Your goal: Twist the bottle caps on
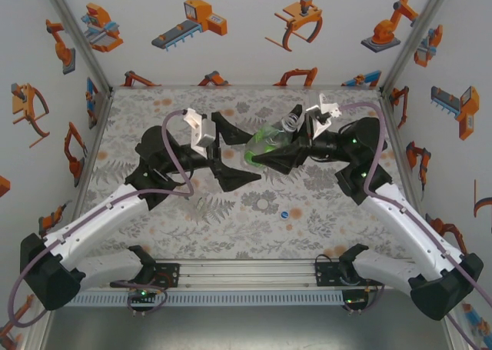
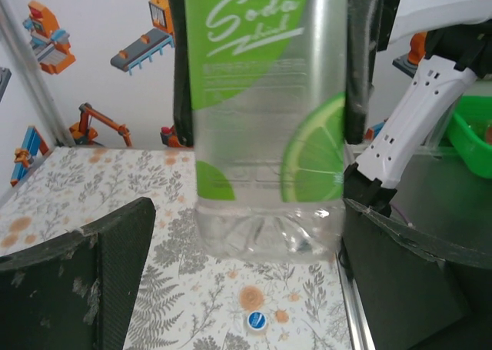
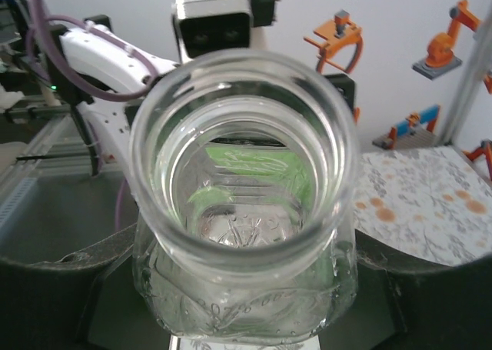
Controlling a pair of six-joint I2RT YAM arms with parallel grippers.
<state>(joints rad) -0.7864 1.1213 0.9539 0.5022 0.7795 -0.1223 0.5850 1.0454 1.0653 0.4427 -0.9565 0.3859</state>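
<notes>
Over floral table (image 1: 154, 219), right end effector (image 1: 278, 150) clamps tilted bottle (image 1: 261, 143); left end effector (image 1: 231, 151) gapes at its base.

I'm looking straight into the open, uncapped mouth of a colourless transparent plastic bottle (image 3: 244, 211) that takes up the middle of the frame. A green label shows through its walls. My right claw (image 3: 246, 296) is clamped on its shoulders, with dark fingers (image 3: 54, 288) pressing in from lower left and lower right. A grey camera block (image 3: 213, 15) sits top centre above a white arm link (image 3: 108, 54). The floral tabletop (image 3: 430, 204) lies at right, below orange robot stickers (image 3: 338, 38).
</notes>
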